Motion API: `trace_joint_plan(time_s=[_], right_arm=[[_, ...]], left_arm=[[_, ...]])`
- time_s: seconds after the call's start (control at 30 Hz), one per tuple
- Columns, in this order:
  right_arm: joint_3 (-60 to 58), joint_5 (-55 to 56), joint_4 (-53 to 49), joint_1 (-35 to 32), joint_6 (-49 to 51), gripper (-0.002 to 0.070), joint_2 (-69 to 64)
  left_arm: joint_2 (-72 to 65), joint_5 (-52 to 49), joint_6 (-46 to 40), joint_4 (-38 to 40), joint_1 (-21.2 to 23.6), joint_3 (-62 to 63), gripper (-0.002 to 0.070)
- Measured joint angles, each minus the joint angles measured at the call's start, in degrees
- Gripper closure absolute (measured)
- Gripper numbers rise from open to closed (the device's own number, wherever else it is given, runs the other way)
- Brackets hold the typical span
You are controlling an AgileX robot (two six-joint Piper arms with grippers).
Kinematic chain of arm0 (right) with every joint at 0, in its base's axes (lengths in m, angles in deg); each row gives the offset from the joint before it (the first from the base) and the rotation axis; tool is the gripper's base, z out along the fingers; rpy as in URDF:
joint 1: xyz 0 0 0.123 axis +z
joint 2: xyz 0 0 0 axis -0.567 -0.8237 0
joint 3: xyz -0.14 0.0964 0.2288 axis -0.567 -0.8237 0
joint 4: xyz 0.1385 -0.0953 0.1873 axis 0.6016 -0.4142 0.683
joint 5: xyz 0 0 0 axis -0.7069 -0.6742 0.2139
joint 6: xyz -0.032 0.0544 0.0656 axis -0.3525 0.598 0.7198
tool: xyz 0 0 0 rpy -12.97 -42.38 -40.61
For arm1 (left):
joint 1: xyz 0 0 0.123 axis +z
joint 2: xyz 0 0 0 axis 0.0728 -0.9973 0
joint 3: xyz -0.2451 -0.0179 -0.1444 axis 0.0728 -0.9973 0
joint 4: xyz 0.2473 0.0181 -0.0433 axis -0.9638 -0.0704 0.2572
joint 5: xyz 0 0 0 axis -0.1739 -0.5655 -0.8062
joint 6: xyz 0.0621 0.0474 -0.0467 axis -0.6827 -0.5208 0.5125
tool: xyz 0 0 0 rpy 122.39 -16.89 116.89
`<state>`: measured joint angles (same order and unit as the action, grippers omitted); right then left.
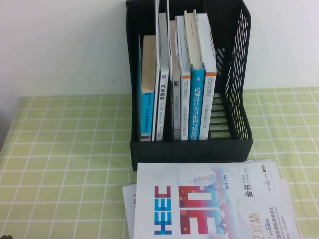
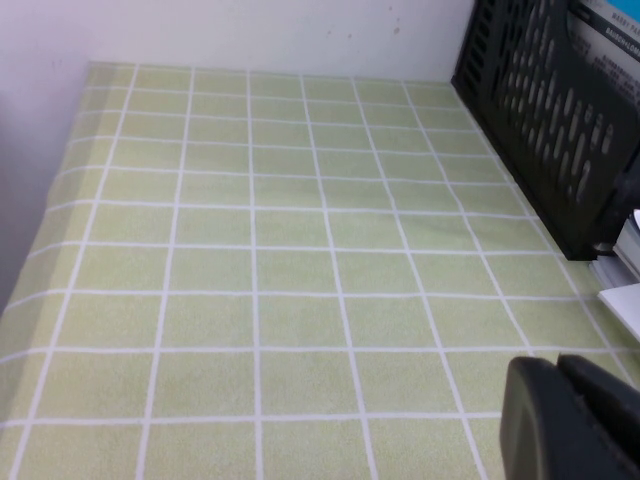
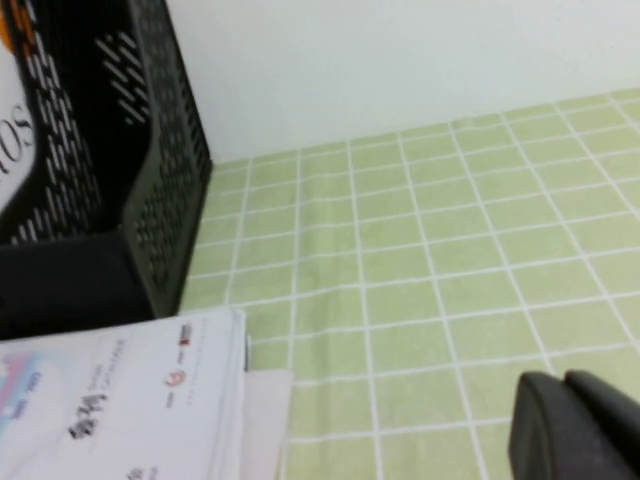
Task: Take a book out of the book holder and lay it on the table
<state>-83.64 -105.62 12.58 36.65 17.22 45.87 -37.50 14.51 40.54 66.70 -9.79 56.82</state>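
Nearest me, the large thin glossy book [image 1: 209, 204] lies flat, white cover up with blue "HEEC" and pink-red numerals, on other white sheets [image 1: 128, 199] on the yellow-green gridded table [image 1: 65, 164], just before the tall black plastic book holder [image 1: 192, 152], where thicker books [image 1: 197, 84] stand upright. My left hand [image 2: 570, 415] and right hand [image 3: 575, 425] hover low over bare cloth on either side, both pressed closed, holding nothing.

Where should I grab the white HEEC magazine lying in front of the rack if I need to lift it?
Take the HEEC magazine by its right-hand edge, coming in low from the right. It lies flat on the table, with the book holder hard against its far edge. The right gripper hangs nearest that edge; the left gripper hangs over bare cloth left of the holder.
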Motion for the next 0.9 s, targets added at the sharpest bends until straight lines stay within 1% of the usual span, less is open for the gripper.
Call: trace_joint_plan(time_s=[0.27, 0.4, 0.63, 0.73, 0.9], right_arm=[[-1.61, -2.09, 1.77, -2.34, -8.24, 0.0678, 0.24], [-1.61, -2.43, 4.44, -4.38, -13.10, 0.0678, 0.24], [-1.61, -3.52, 15.59, -7.87, -29.51, 0.0678, 0.24], [-1.61, -3.64, 17.30, -9.23, -31.62, 0.0678, 0.24], [-1.61, -3.73, 17.84, -10.34, -32.17, 0.0678, 0.24]], left_arm=[[0.00, -0.13, 0.00, 0.00, 0.00, 0.00, 0.0678], [0.00, -0.13, 0.00, 0.00, 0.00, 0.00, 0.0678], [0.00, -0.13, 0.00, 0.00, 0.00, 0.00, 0.0678], [0.00, -0.13, 0.00, 0.00, 0.00, 0.00, 0.0678], [0.00, -0.13, 0.00, 0.00, 0.00, 0.00, 0.0677]])
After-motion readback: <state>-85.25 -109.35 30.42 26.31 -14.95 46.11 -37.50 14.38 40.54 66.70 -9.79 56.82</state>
